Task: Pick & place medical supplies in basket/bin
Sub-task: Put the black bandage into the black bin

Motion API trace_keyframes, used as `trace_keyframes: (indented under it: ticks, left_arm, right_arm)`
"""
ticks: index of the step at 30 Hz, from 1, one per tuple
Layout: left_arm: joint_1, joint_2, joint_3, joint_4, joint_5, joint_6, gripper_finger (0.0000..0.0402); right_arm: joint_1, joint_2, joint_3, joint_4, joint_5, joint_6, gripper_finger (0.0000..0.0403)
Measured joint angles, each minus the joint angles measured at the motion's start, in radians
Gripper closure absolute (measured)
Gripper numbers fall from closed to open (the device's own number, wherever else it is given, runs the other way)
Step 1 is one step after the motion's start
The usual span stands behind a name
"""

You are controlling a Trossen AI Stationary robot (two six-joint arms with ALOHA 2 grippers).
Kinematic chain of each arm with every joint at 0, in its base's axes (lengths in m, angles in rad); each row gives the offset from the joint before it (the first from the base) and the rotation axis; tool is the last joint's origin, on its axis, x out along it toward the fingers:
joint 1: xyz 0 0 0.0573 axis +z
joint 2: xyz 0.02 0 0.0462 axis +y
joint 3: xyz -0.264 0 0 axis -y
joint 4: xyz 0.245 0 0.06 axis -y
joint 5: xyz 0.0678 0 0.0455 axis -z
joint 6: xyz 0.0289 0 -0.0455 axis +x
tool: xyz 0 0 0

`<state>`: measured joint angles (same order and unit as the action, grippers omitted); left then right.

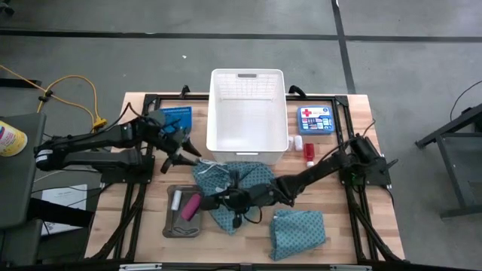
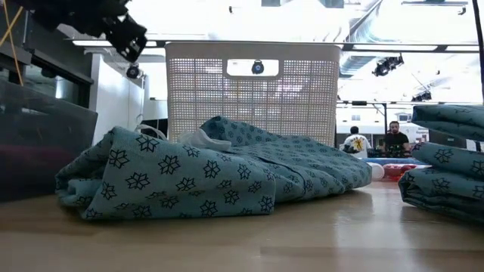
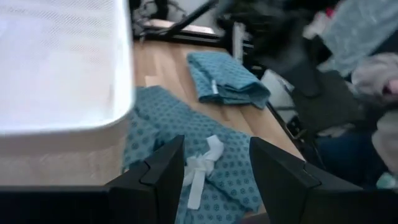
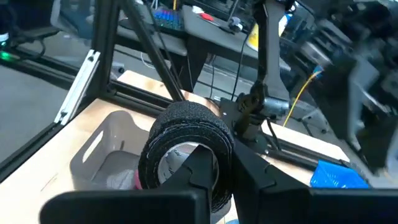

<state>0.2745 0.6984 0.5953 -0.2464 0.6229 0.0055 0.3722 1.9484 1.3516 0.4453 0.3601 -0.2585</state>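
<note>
The large white plastic basket with slotted walls (image 1: 247, 113) stands at the far middle of the wooden table (image 1: 361, 226), apparently empty, so it reads as the main drop point. Just in front of it lies the spread-out teal dotted cloth with white ties (image 1: 226, 188), loosely heaped, and a second teal dotted cloth, folded (image 1: 297, 233), sits apart nearer the front edge; neither has gone into a bin. The shallow grey rectangular tray (image 1: 170, 226) at front left holds a pink cylinder (image 1: 191, 206) and a small white tube (image 1: 177, 199). The right gripper (image 4: 214, 163) reaches across the spread cloth toward that tray, its jaws clenched on a black roll of textured wrap (image 4: 186, 149), probably held above the tray to be set down with the other small items. The left gripper (image 3: 214, 168) hovers by the white basket's near corner with jaws parted and holding nothing, pointing nearly level, high above the cloth.
</note>
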Motion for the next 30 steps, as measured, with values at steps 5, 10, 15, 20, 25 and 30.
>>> trace_keyframes:
  ticks: [5, 10, 15, 20, 25, 30]
  left_arm:
    - [-0.126, -0.018, 0.000, 0.011, -0.121, 0.071, 0.0226]
    - [-0.264, -0.024, 0.000, 0.023, -0.272, 0.067, 0.0226]
    - [-0.391, -0.024, 0.000, 0.053, -0.378, 0.044, 0.0226]
    - [-0.500, -0.023, 0.000, 0.072, -0.546, 0.083, 0.0226]
    - [-0.588, -0.023, 0.000, 0.076, -0.680, 0.133, 0.0226]
    - [-0.655, -0.023, 0.000, 0.076, -0.769, 0.166, 0.0226]
  right_arm:
    - [-0.029, 0.000, 0.000, -0.007, -0.041, 0.031, 0.0376]
    - [-0.058, 0.000, 0.000, -0.007, -0.046, 0.093, 0.0376]
    - [-0.076, 0.000, 0.000, -0.007, -0.045, 0.098, 0.0376]
    - [-0.074, 0.000, 0.000, -0.001, -0.019, 0.098, 0.0376]
    - [-0.074, 0.000, 0.000, 0.039, -0.015, 0.101, 0.0376]
    - [-0.074, 0.000, 0.000, 0.094, 0.025, 0.114, 0.0376]
